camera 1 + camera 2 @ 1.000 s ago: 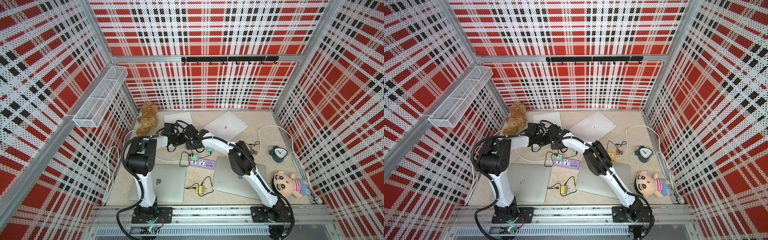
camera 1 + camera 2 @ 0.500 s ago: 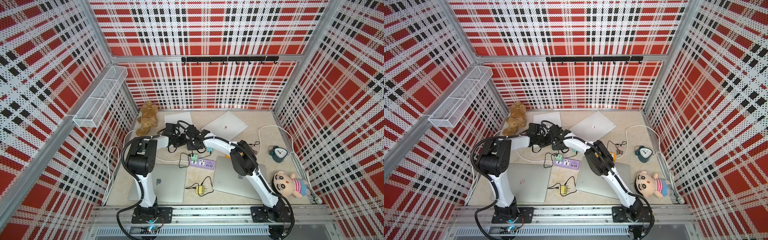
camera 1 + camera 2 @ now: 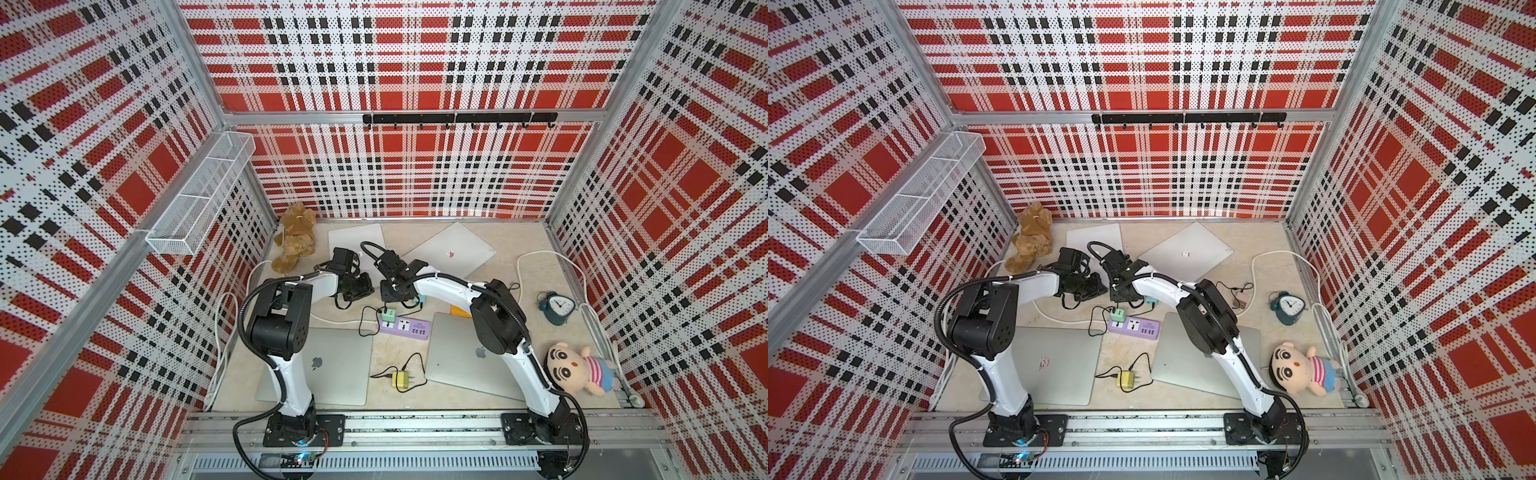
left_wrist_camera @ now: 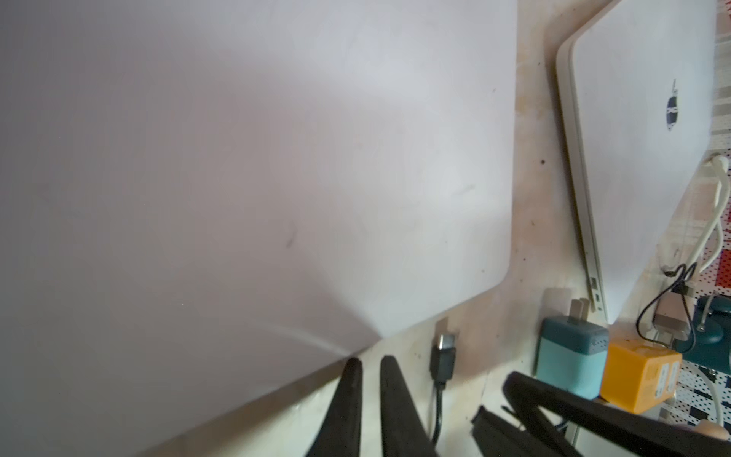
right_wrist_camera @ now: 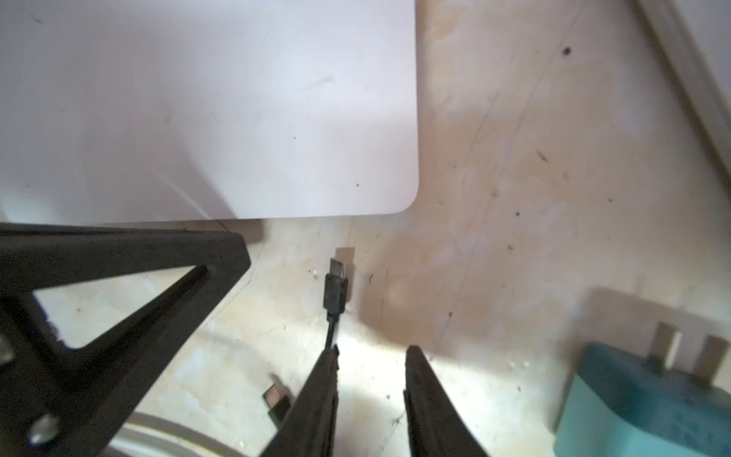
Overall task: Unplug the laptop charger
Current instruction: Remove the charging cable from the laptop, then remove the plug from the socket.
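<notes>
On wall [image 3: 83,145], wire basket [image 3: 199,195], contents unclear

Beige surface [image 3: 507,237] strewn with laptops, chargers and toys.
Four closed laptops lie flat: the front-left laptop [image 3: 332,365], front-right laptop [image 3: 461,361], back-left laptop [image 3: 353,241] and back-right laptop [image 3: 451,253]. Between them sit a purple power strip [image 3: 409,328], a yellow charger [image 3: 401,380], a teal charger [image 4: 569,356] near an orange power strip, and a loose black plug [image 5: 335,289] just off the back-left laptop. A clock [image 3: 557,307], doll [image 3: 577,370], brown plush [image 3: 295,241] and white cable [image 3: 540,254] line the edges.

Red/blk/wht plaid walls [image 3: 415,62]; purple power strip [image 3: 405,328]; teal adapter [image 5: 652,399]; blk cable [image 5: 335,292].
</notes>
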`<state>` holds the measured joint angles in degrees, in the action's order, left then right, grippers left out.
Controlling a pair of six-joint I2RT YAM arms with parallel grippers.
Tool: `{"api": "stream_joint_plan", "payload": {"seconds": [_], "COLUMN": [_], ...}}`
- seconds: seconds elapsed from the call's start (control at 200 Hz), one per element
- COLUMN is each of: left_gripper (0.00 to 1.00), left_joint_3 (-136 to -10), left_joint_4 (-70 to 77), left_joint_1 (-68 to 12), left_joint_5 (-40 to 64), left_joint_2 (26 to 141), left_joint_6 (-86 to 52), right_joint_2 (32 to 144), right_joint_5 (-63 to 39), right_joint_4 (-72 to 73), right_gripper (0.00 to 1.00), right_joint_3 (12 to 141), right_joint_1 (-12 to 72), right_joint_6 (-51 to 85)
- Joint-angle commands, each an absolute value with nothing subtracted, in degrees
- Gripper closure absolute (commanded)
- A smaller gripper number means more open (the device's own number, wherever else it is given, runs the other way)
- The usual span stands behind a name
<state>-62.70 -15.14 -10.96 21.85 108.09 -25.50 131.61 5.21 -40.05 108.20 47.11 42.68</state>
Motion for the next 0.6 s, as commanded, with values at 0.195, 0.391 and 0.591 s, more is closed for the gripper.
{"api": "stream_joint_plan", "payload": {"seconds": [0.195,0.391,0.591], "left_gripper": [0.75,0.7,0.6], "left_joint_3": [-60.4,-60.8,-62.3], "left_joint_4": [-19.0,-22.4,-25.4], "left_joint_1": [-11.1,-12.1,-17.9], "left_joint_5": [17.5,13.9,7.0], "left_joint_2": [98.3,91.6,83.5], "left_joint_6": [-25.8,-25.7,-25.1], "right_joint_2": [123.1,118.7,112.0], "right_joint_5": [6.7,5.9,6.6], "right_joint_4": [-37.1,-33.6,-30.2], "right_gripper": [0.56,0.52,0.5], "right_joint_3": [104.3,98.7,91.2], "right_joint_1": [46.3,46.0,45.5], "right_joint_6": [42.6,43.5,43.9]}}
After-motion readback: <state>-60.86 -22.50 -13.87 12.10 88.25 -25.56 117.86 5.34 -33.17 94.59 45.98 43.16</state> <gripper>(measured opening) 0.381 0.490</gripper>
